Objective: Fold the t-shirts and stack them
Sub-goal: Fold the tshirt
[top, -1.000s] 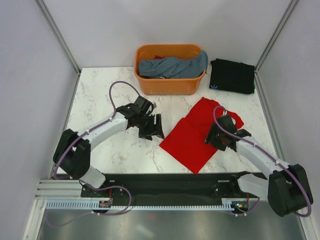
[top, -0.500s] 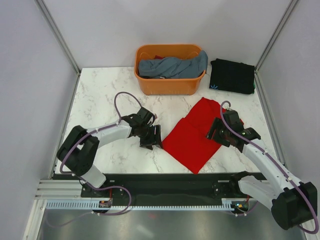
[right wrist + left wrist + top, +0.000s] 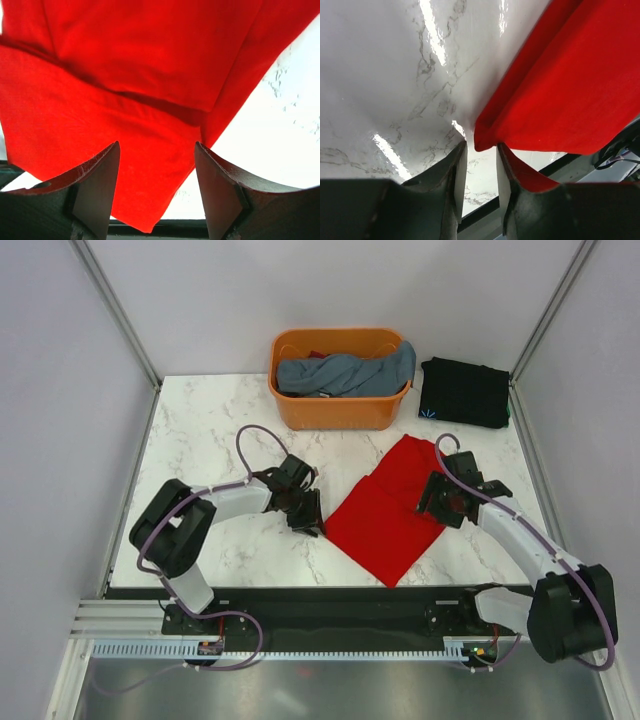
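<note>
A red t-shirt (image 3: 385, 510), partly folded, lies on the marble table (image 3: 200, 430) right of centre. My left gripper (image 3: 313, 521) is low at the shirt's left corner. In the left wrist view its jaws (image 3: 481, 150) stand a narrow gap apart, with the folded red corner (image 3: 487, 140) right at the fingertips and bare table showing between them. My right gripper (image 3: 441, 503) hovers over the shirt's right part. In the right wrist view (image 3: 157, 150) it is wide open and empty above the red cloth (image 3: 125, 75), near a folded edge.
An orange basket (image 3: 340, 410) at the back centre holds a blue-grey shirt (image 3: 345, 370) and a bit of red cloth. A folded black shirt (image 3: 465, 390) lies at the back right. Grey walls enclose the table, and a black rail runs along the near edge.
My left gripper has moved down and right to the shirt's left corner and its jaws have narrowed. My right gripper has shifted slightly back over the shirt's right side.
</note>
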Tool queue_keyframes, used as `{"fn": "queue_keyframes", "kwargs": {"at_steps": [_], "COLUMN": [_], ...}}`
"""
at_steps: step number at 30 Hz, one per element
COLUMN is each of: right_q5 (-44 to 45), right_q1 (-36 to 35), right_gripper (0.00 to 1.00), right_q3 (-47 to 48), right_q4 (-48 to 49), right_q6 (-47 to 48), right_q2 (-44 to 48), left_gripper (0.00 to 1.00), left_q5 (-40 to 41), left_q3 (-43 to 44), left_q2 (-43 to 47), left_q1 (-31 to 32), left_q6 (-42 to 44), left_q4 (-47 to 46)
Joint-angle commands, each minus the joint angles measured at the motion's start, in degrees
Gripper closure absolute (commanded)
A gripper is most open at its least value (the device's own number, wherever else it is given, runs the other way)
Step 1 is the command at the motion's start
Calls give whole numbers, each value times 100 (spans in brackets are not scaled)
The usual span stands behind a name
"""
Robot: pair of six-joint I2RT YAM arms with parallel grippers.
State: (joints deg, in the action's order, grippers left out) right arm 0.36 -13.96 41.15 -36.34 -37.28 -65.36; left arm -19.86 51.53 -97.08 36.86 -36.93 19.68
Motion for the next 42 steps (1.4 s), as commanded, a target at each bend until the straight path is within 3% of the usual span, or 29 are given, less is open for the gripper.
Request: {"fn": "queue_keyframes", "kwargs": {"at_steps": [1,2,6,12,17,28,33,37,42], "right_q5": [-229,-238,-265,-343,-634,-686,-906,-819,-450], "right_q1": [226,314,507,640,508,-1336,-1549,-1645,-1645], "right_gripper": [31,31,31,32,33,32,31,30,18], "right_q3": [463,534,973,1905,2547,3522,4234,4332,4350], "right_q4": [399,425,575,689,777,1015,1015,980,559], "right_q6": [256,282,466,722,836,643,511,554,748], "right_q2": [-388,-485,-1117,-2515,-3526,-5020,-5653,-5558,-4769], "left_gripper": [65,67,97,98,98,98,98,98,98], "left_q5": [26,26,-53,-141,-124,271,342,359,360], "left_q3": [182,182,209,-107,-871,-2322,-2630,-2639,-2630], "left_q2": [-153,-171,-163,399,1181,3184,3617,3687,3626], "left_q1": [14,14,14,14,110,901,919,928,919], "left_q6": [-113,-113,-139,-411,-956,-2222,-2346,-2275,-2231], "left_q4": [-272,-289,-307,-333,-421,-483,-422,-307,-298]}}
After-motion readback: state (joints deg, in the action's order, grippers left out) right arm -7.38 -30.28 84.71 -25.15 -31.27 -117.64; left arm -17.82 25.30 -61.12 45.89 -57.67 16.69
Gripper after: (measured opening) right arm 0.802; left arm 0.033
